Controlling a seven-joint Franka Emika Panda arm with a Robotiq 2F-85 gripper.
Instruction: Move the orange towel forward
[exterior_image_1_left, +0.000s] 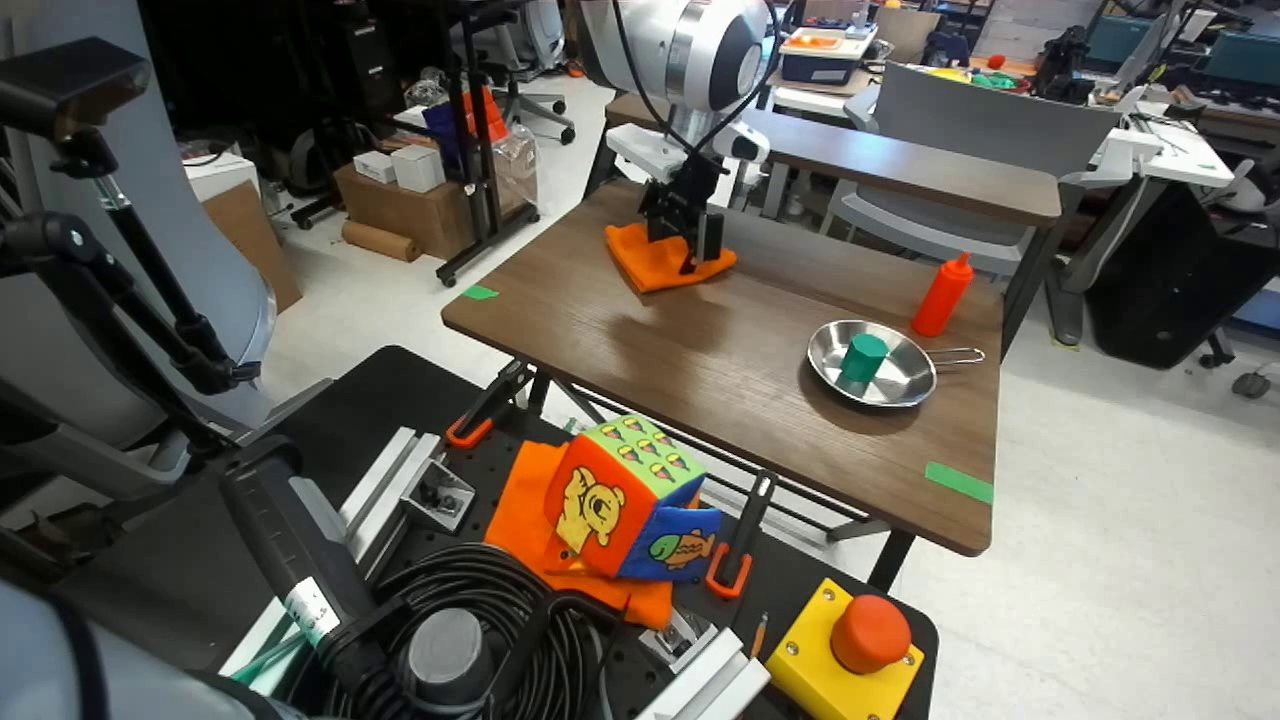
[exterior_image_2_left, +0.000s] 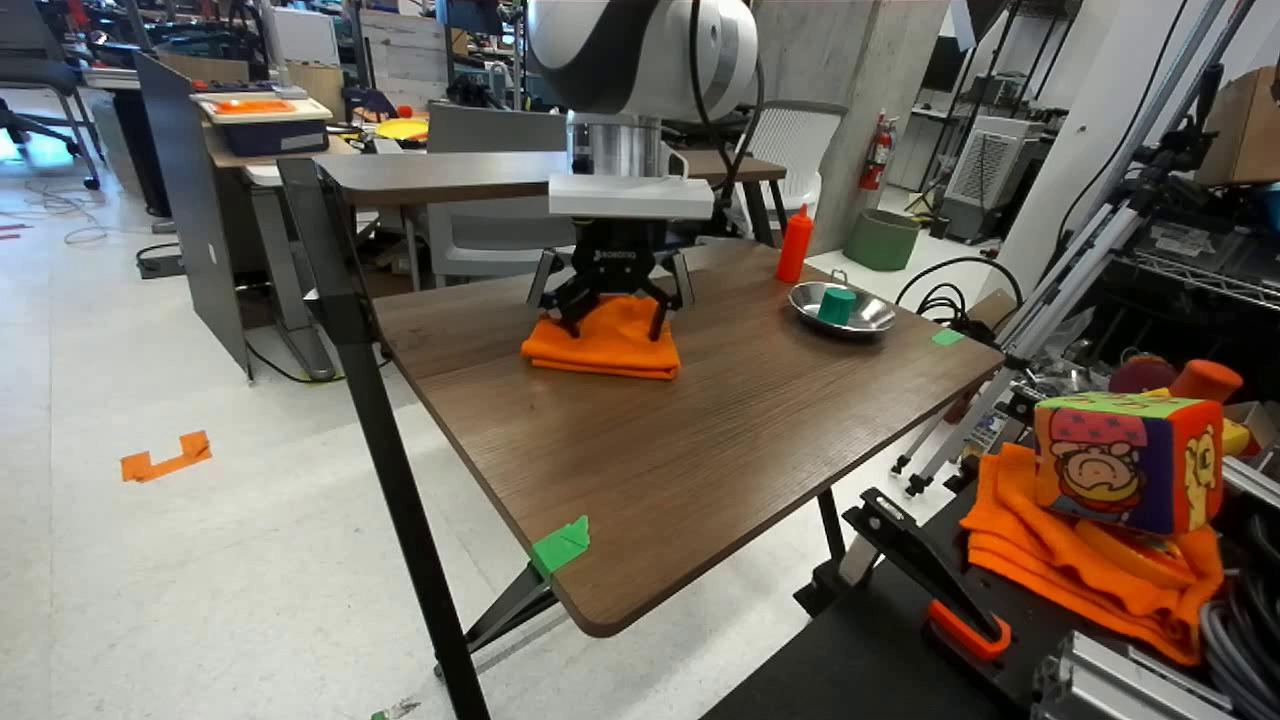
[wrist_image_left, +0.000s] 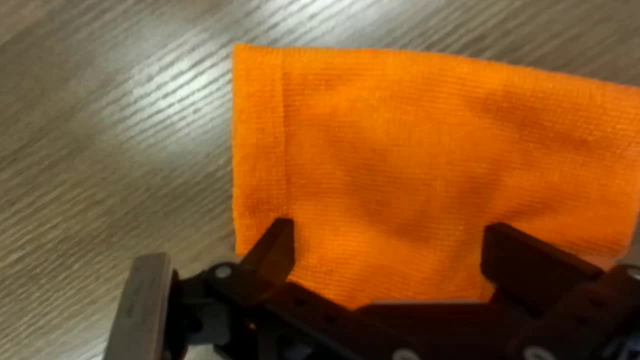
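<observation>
The orange towel (exterior_image_1_left: 640, 262) lies folded on the brown table, directly under my gripper (exterior_image_1_left: 680, 248). It also shows in an exterior view (exterior_image_2_left: 600, 352), where its middle bulges up a little between the fingers. In the wrist view the orange towel (wrist_image_left: 400, 125) fills the middle and right, and its near part is hidden behind the gripper. My gripper (wrist_image_left: 390, 227) is open, with its fingers wide apart and pointing down at the towel. The fingertips are at the cloth; orange cloth shows between them. In an exterior view the gripper (exterior_image_2_left: 615, 332) has one finger on each side of the bulge.
On the brown table (exterior_image_1_left: 740, 350) stand a metal pan (exterior_image_1_left: 905, 372) with a green cup (exterior_image_1_left: 864, 356) in it and a red squeeze bottle (exterior_image_1_left: 942, 295). A black cart holds a printed cube (exterior_image_1_left: 630, 490) on another orange cloth (exterior_image_1_left: 520, 510). Green tape (exterior_image_2_left: 562, 545) marks the table edge.
</observation>
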